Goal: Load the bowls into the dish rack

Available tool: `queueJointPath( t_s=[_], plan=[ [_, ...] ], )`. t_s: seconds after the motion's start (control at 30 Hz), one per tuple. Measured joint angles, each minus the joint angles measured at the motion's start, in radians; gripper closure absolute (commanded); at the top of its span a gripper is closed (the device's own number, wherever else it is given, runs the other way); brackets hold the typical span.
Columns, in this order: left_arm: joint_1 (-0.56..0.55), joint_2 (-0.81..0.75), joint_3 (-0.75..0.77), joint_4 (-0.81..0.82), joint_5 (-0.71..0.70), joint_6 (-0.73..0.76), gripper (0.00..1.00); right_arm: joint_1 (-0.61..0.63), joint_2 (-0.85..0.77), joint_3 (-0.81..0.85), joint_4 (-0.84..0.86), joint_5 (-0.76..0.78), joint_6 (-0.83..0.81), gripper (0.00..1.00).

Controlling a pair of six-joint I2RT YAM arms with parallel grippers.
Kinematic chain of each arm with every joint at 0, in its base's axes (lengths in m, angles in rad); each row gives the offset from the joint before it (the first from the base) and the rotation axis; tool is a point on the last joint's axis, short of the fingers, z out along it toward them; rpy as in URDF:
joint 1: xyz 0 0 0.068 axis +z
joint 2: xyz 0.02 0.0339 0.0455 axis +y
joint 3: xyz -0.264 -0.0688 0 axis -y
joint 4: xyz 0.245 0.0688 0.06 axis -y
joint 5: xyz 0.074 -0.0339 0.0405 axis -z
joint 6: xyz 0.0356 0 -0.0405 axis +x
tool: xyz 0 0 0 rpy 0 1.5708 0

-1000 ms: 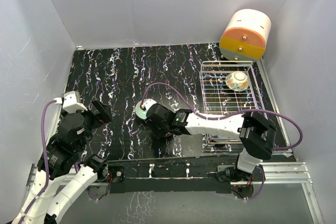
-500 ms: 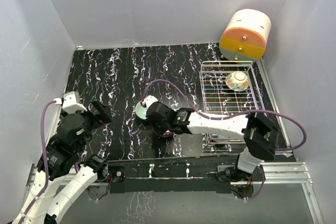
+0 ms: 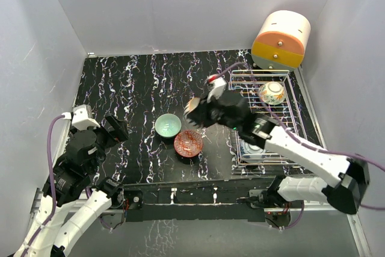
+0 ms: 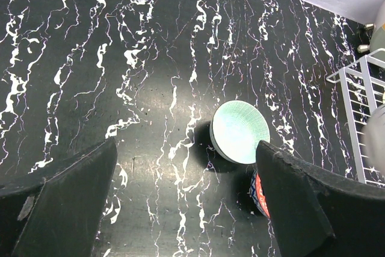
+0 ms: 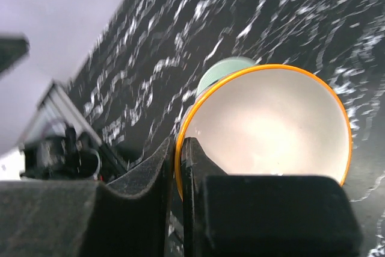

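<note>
Right end effector: pinched on rim of orange-rimmed bowl, aloft over bench.
Dish rack near, rightward, flowered bowl inside. Risk: thin edge grip slips in transit; bowl drops onto mint bowl.

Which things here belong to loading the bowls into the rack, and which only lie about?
Job: mint bowl, red patterned bowl, orange-rimmed bowl in the right gripper, flowered bowl in the dish rack.
Lying about: cream-and-orange drawer box, beyond the rack.
</note>
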Motion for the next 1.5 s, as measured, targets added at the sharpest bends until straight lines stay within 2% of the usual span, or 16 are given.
queueJointPath(
  t_s=[0.2,0.37,0.47,0.5,0.63,0.77,0.9,1.07,1.5],
  plan=[
    [0.000,0.009,0.000,0.002,0.006,0.000,0.03,-0.388,-0.173,-0.116,0.111,-0.170,0.097,0.92],
    [0.000,0.028,0.000,0.005,0.010,0.002,0.03,-0.650,-0.213,-0.188,0.234,-0.359,0.208,0.92],
    [0.000,0.029,0.000,0.005,0.011,0.003,0.03,-0.777,-0.201,-0.290,0.399,-0.503,0.336,0.92],
    [0.000,0.029,0.000,0.005,0.011,0.003,0.03,-0.854,-0.189,-0.332,0.464,-0.545,0.387,0.92],
    [0.000,0.028,0.000,0.003,0.010,0.005,0.03,-1.009,-0.072,-0.497,0.759,-0.680,0.629,0.92],
    [0.000,0.028,0.001,0.000,0.010,0.005,0.03,-1.039,0.033,-0.576,0.966,-0.764,0.808,0.92],
    [0.000,0.028,0.001,0.000,0.010,0.005,0.03,-1.044,0.078,-0.601,1.144,-0.824,0.919,0.92],
    [0.000,0.032,0.001,0.000,0.010,0.005,0.03,-1.078,0.147,-0.616,1.295,-0.852,0.984,0.92],
    [0.000,0.062,0.001,0.007,0.010,0.013,0.03,-1.128,0.459,-0.626,1.620,-0.846,1.128,0.92]
  ],
)
